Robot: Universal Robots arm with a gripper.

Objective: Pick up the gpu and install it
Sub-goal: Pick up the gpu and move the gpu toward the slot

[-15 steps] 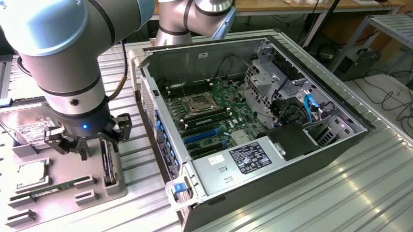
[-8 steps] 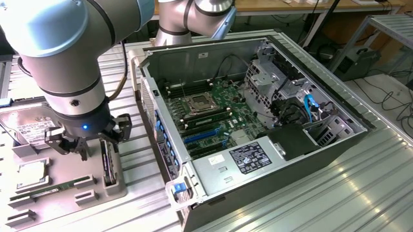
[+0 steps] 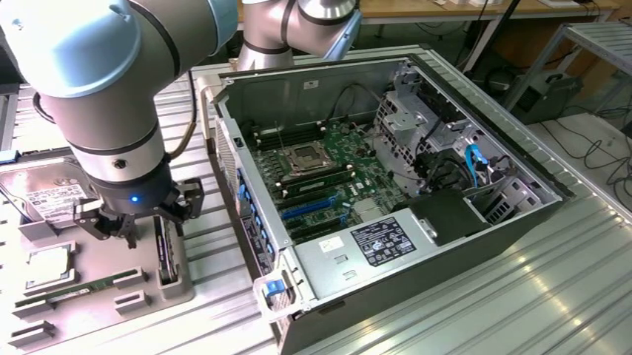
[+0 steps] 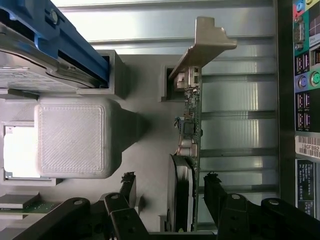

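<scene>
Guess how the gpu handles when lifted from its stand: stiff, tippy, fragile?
Likely stiff: the gpu is a flat board with a metal bracket. Probably tippy, standing on edge in the grey holder. Exposed components suggest fragile faces.

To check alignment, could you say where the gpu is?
The gpu stands on edge in the gray holder at the exterior view's left of the case, under the open gripper.

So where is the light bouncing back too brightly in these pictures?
Exterior view: streaks of glare on the ribbed metal table. Wrist view: a washed-out white patch beside the grey block, and bright bands on the metal behind the gpu.
</scene>
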